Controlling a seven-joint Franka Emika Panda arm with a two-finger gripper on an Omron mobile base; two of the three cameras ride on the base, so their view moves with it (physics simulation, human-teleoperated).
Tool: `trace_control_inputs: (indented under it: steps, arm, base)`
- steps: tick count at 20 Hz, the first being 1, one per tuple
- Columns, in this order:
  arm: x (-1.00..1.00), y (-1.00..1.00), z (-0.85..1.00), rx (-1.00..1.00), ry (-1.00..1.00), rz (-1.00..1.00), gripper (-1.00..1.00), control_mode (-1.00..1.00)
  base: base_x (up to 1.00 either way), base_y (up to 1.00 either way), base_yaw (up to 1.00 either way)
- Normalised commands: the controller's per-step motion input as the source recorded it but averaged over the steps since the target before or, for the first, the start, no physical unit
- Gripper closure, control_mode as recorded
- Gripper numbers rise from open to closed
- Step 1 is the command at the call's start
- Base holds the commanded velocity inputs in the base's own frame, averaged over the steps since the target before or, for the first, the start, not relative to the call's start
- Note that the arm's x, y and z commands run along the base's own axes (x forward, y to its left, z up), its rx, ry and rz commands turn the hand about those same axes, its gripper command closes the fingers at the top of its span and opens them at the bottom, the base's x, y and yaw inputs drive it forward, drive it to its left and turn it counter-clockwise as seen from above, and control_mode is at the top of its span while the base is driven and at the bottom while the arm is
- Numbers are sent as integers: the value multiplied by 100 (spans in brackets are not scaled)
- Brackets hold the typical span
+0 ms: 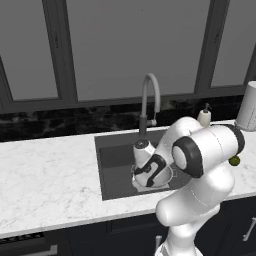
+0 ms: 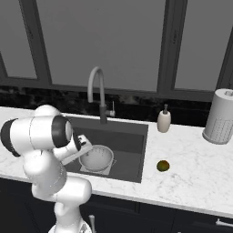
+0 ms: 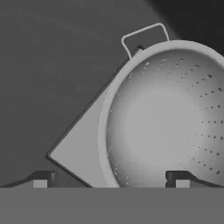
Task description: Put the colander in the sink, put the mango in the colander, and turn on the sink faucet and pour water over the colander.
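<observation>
Mango: on the counter, just beside the sink's right rim, apart from everything else.
Colander: upright in the sink, resting on the pale drain plate, empty.
Gripper: jaws spread wide, holding nothing, low over the colander's near rim; one handle at 12 o'clock in the hand view.
Bearing: in the right base view the mango lies at about 3 o'clock from the gripper, past the sink edge.
Mango axis: too small to tell.
Next, likely: stay over the sink and turn to point down at the colander.
Faucet: no water seen running.
</observation>
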Motion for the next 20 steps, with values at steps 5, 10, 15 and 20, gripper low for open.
trace_control_inputs:
  steps: [5,10,15,20]
  arm:
    - [-34,0,96,8,4,-11,-100,-100]
    - [-27,-2,100,11,7,-12,-100,-100]
    - [-41,-13,88,8,8,-16,-100,-100]
    - [-54,-39,55,4,1,-14,-100,-100]
  base:
    - [0,0,0]
    - [0,0,0]
    - [0,0,0]
    - [0,0,0]
